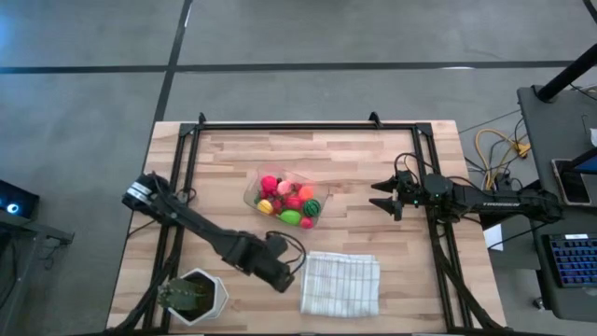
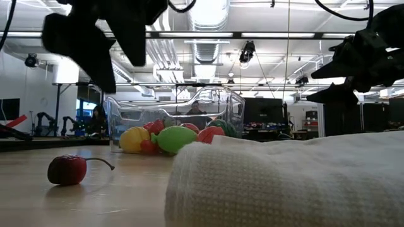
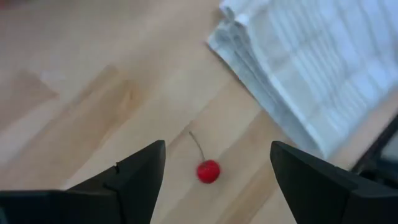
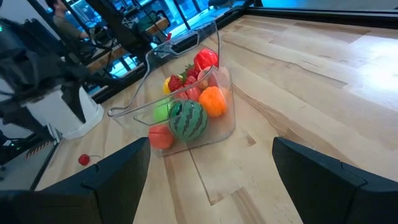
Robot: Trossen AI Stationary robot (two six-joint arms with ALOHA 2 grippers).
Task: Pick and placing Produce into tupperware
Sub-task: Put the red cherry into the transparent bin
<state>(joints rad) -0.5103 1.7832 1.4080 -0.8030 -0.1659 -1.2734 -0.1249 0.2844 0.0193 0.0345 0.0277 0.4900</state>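
Note:
The clear tupperware (image 1: pixel 284 198) stands mid-table, holding several toy fruits: pink, orange, yellow, green and a striped green ball (image 4: pixel 188 120). A small red cherry (image 3: pixel 208 171) with a thin stem lies on the bare wood beside the folded white cloth (image 1: pixel 340 283). My left gripper (image 3: pixel 217 152) hovers open above the cherry, pointing steeply down, one finger on each side and clear of it. In the low view the cherry (image 2: pixel 66 169) rests on the table with the left gripper (image 2: pixel 121 72) well above it. My right gripper (image 1: pixel 382 199) waits open to the right of the tupperware, roughly level.
A white hexagonal pot with a green plant (image 1: pixel 194 297) stands at the near left corner, close to my left arm. The cloth's folded edge (image 3: pixel 261 81) lies just beside the cherry. Black frame rails (image 1: pixel 187 168) run along the table's sides and far edge.

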